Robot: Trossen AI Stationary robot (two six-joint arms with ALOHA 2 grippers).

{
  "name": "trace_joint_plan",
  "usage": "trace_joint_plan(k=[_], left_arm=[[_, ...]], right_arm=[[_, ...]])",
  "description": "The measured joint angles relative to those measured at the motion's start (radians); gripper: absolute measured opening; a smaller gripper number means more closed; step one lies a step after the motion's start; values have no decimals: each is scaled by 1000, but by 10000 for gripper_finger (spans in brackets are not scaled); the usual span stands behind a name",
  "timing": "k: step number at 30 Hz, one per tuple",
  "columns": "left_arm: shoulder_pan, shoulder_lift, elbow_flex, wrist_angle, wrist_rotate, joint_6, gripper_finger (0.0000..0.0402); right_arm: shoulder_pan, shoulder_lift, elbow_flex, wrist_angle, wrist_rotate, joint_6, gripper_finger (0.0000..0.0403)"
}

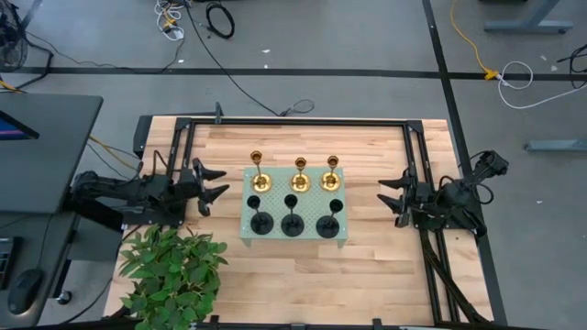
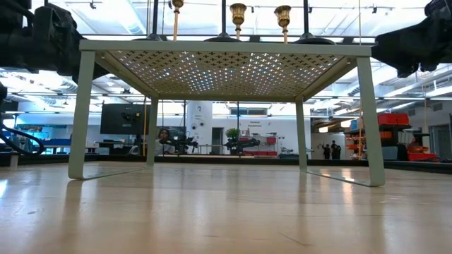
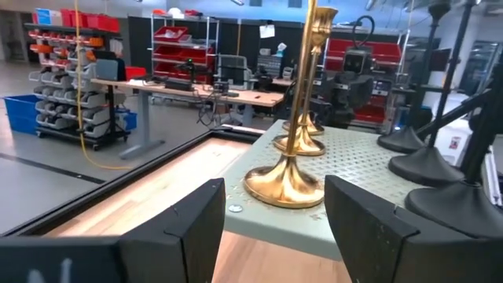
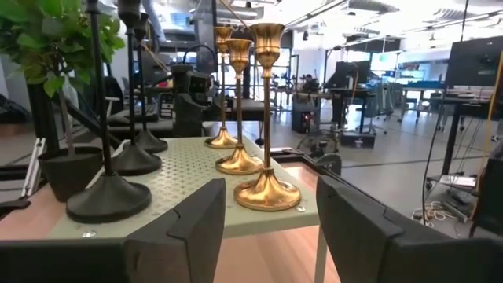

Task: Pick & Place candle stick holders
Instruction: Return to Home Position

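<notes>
From above, three gold candle holders (image 1: pixel 299 181) form the back row and three black candle holders (image 1: pixel 293 223) the front row on the green shelf (image 1: pixel 275 200) mid-worktop (image 1: pixel 303 275). The left hand (image 1: pixel 218 181) and right hand (image 1: pixel 385 192) flank it, apart. At worktop level, the shelf stands on its legs. Both wrist views show fingers spread, empty.

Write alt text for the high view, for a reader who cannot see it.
Three gold candle stick holders and three black candle stick holders stand in two rows on a pale green perforated shelf mid-table. The left gripper and right gripper sit open on either side.
</notes>
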Motion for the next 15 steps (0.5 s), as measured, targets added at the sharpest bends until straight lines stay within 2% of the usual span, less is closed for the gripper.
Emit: trace_joint_plan(k=[15], left_arm=[[-1, 4, 0, 8, 8, -2, 218]], right_arm=[[5, 0, 0, 1, 0, 0, 201]])
